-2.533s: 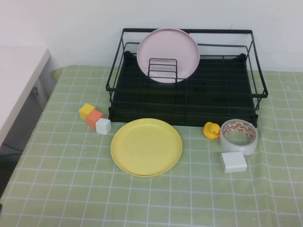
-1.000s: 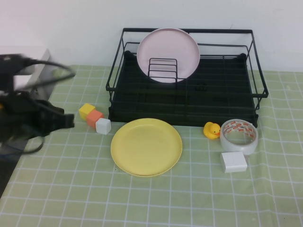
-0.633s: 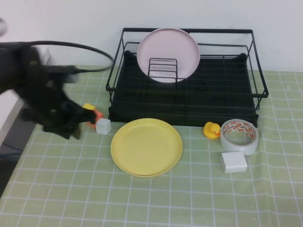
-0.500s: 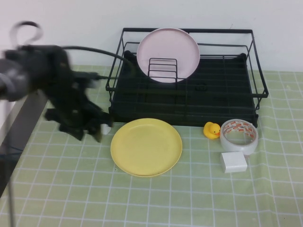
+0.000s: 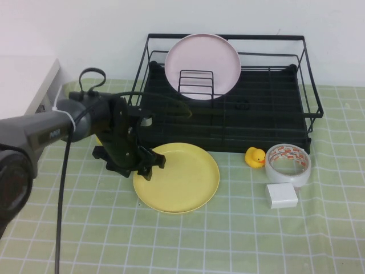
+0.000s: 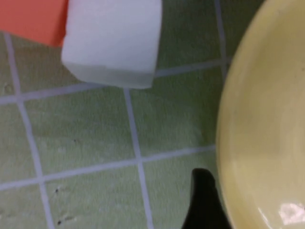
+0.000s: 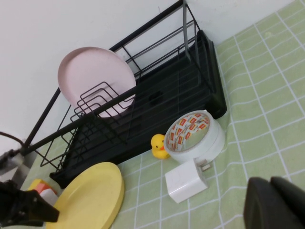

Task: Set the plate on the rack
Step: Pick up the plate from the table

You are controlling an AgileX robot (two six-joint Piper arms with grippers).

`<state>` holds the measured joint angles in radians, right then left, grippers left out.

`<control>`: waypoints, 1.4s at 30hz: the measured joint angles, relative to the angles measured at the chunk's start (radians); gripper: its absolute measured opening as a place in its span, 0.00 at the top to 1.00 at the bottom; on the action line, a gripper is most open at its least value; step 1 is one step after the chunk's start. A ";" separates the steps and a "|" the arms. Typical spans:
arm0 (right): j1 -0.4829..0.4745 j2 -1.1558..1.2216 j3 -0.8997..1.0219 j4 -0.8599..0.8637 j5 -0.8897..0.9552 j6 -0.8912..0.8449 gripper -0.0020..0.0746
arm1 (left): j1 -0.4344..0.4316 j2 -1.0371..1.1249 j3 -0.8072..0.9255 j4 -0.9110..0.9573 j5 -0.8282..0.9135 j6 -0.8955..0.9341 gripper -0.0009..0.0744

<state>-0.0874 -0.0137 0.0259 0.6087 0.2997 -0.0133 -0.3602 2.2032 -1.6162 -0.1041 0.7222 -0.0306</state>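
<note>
At the left rim of the yellow plate point(image 5: 177, 177), which lies flat on the green checked cloth point(image 5: 228, 240) just in front of the black wire rack point(image 5: 225, 94), the left gripper point(image 5: 144, 165) hangs low, and the left wrist view shows one dark fingertip point(image 6: 202, 200) just outside the plate's edge; its fingers are spread apart. The right gripper point(image 7: 276, 205) sits out of the high view, only a dark part of it showing in its own wrist view, well off to the near right past the white box point(image 5: 281, 196), and its fingers are shut on nothing. The likeliest trouble is the grasp itself: a flat, smooth plastic plate offers only a thin rim, so a finger that fails to get under it would probably push the plate to the right toward the rubber duck point(image 5: 255, 156) and tape roll point(image 5: 288, 164) rather than lift it. A shallow pinch could let the plate swing or slip on the way up. The white cube point(image 6: 112, 40) and orange cube point(image 6: 33, 19) lie close beside the gripper and may be knocked. In the rack, a pale pink plate point(image 5: 202, 65) already leans in the upright dividers point(image 5: 195, 85), so the yellow one could strike it or the front wire.
</note>
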 joint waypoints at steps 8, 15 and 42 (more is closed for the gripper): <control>0.000 0.000 0.000 0.000 0.000 -0.001 0.96 | 0.000 0.053 -0.005 -0.008 -0.030 -0.040 0.67; 0.000 0.000 0.000 0.000 0.000 -0.004 0.96 | 0.002 0.044 -0.010 -0.035 -0.022 -0.101 0.96; 0.000 0.668 -0.453 0.406 0.311 -0.725 0.74 | 0.041 -0.406 0.381 -0.480 -0.224 0.454 0.98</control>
<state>-0.0874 0.6538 -0.4270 1.0144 0.6112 -0.7383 -0.3187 1.7975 -1.2356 -0.5842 0.4985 0.4231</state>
